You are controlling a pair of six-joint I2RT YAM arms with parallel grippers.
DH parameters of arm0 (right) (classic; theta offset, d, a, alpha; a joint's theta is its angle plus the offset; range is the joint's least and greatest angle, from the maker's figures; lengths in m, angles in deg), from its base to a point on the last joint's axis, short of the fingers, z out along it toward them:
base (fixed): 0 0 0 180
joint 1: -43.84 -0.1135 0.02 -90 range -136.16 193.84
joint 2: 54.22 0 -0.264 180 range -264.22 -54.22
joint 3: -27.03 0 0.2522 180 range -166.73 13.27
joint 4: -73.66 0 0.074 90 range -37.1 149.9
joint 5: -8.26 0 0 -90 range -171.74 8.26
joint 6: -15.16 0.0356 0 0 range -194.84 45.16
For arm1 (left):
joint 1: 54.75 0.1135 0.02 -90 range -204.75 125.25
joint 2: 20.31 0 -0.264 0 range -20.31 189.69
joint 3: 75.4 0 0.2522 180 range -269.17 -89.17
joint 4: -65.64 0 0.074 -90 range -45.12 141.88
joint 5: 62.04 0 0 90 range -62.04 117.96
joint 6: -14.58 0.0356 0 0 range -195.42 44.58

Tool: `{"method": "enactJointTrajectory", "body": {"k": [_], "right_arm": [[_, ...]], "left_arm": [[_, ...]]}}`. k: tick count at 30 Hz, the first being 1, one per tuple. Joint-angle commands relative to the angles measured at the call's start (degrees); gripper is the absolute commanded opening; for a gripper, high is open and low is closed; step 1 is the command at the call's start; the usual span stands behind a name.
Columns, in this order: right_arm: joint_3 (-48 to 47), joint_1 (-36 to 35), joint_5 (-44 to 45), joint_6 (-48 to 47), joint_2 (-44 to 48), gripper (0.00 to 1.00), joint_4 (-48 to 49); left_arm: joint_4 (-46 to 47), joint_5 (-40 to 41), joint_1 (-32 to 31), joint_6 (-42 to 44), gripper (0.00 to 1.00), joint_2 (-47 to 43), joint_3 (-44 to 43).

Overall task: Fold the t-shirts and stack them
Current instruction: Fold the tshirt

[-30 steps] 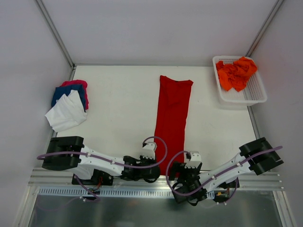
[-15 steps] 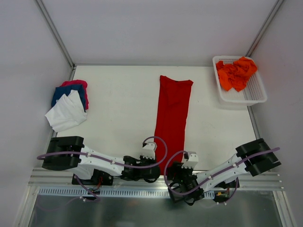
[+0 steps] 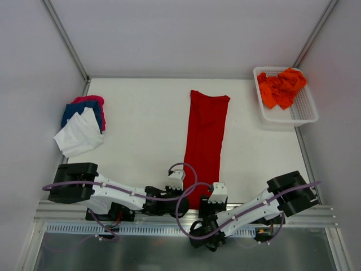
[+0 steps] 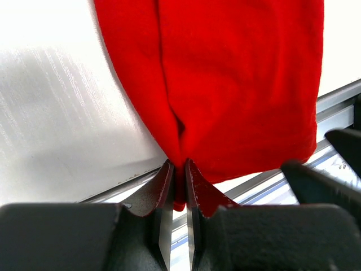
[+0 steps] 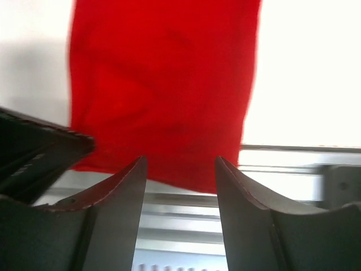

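The deep red t-shirt (image 3: 206, 138) lies in the middle of the white worktop (image 3: 141, 124), folded into one long narrow strip. Its long axis runs from the near edge toward the far side and leans a little to the right as it goes back. The squared far end points at the back wall, and the near end reaches the arms. From above the cloth looks matte and nearly flat, with soft lengthwise creases. The left wrist view shows more: a fine knit surface and a fold gathering into a pleat at the hem. The left tool (image 4: 179, 169) pinches that pleat, its dark jaws almost together on the cloth, over the ribbed metal rail (image 4: 333, 101) at the worktop's near edge. In the right wrist view the right tool (image 5: 179, 164) stands partly open. Its two curved dark fingers are clearly apart and the shirt's lower edge hangs at the gap, not clamped. Only the overhead view shows the rest of the scene. Crumpled orange t-shirts (image 3: 282, 87) are heaped in a white mesh basket (image 3: 304, 116) at the far right. At the left edge is a pile with a white t-shirt (image 3: 79, 136) over a blue t-shirt (image 3: 79, 109) and a pink t-shirt (image 3: 90, 100).
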Motion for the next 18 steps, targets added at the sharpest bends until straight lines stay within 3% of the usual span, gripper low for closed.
{"method": "enactJointTrajectory", "body": {"k": [1,6,12,18], "right_arm": [[-0.3,-0.1,-1.0,8.5,1.7,0.54,-2.7],[-5.5,-0.1,-1.8,9.4,-2.0,0.63,-9.3],[3.6,-0.1,-4.1,11.3,2.6,0.65,-0.9],[2.5,0.1,-6.7,13.3,0.3,0.67,-6.6]], "left_arm": [[-6.3,-8.0,-2.4,-1.0,0.04,0.2,2.3],[-6.3,-7.9,-2.4,-0.7,0.03,0.2,2.3],[-6.2,-7.0,-2.5,-1.4,0.02,0.1,2.7],[-6.2,-4.8,-2.5,-1.0,0.04,-0.4,2.3]]}}
